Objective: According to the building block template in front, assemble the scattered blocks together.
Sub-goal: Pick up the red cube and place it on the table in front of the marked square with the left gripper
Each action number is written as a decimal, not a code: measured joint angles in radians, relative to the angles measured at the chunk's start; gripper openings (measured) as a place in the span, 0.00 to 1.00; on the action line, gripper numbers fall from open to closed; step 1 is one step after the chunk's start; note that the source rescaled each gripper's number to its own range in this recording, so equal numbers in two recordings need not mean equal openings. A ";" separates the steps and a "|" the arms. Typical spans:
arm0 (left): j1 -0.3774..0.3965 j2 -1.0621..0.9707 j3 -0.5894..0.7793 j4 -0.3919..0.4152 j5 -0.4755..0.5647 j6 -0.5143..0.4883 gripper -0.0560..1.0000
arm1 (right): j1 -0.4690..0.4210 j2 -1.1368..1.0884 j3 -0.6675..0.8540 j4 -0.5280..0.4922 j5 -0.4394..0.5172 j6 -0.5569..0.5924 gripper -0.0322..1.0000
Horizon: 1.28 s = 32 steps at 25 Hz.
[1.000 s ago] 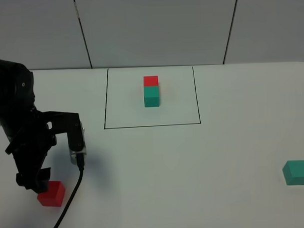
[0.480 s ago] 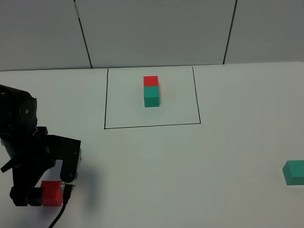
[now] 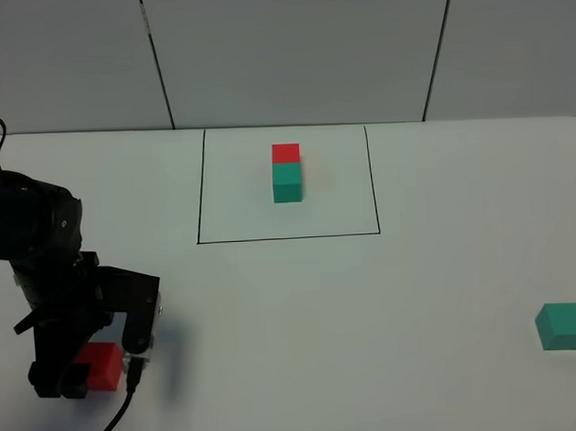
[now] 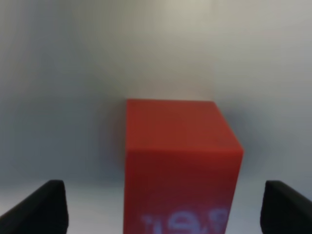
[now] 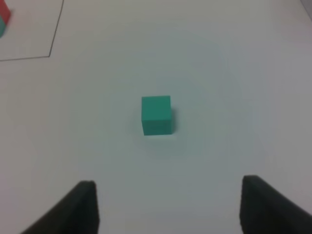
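Left end effector [image 4: 163,214] gapes around the red cube [image 4: 178,141]. Right end effector [image 5: 173,207] hangs open, apart from the teal cube [image 5: 156,114].

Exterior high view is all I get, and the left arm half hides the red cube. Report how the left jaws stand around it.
Observer: Left wrist view: the red cube sits between the open left jaws, with a gap on each side.
Operator: Now the right arm; it is out of my view.
Observer: Right wrist view: the right jaws are open and empty, the teal cube ahead of them, untouched on the table.
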 joint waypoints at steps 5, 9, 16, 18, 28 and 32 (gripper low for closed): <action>0.000 0.023 0.000 -0.012 -0.016 0.005 0.88 | 0.000 0.000 0.000 0.000 0.000 0.000 0.57; 0.000 0.027 0.000 -0.014 -0.021 0.007 0.88 | 0.000 0.000 0.000 0.000 0.000 0.000 0.57; 0.000 0.027 0.000 0.026 -0.021 0.008 0.88 | 0.000 0.000 0.000 0.000 0.000 0.000 0.57; 0.000 0.027 0.000 0.029 -0.024 0.008 0.88 | 0.000 0.000 0.000 0.000 0.000 0.000 0.57; 0.000 0.059 0.000 0.029 -0.058 0.016 0.88 | 0.000 0.000 0.000 0.000 0.000 0.000 0.57; 0.000 0.073 0.000 0.011 -0.081 0.017 0.88 | 0.000 0.000 0.000 0.000 0.000 0.000 0.57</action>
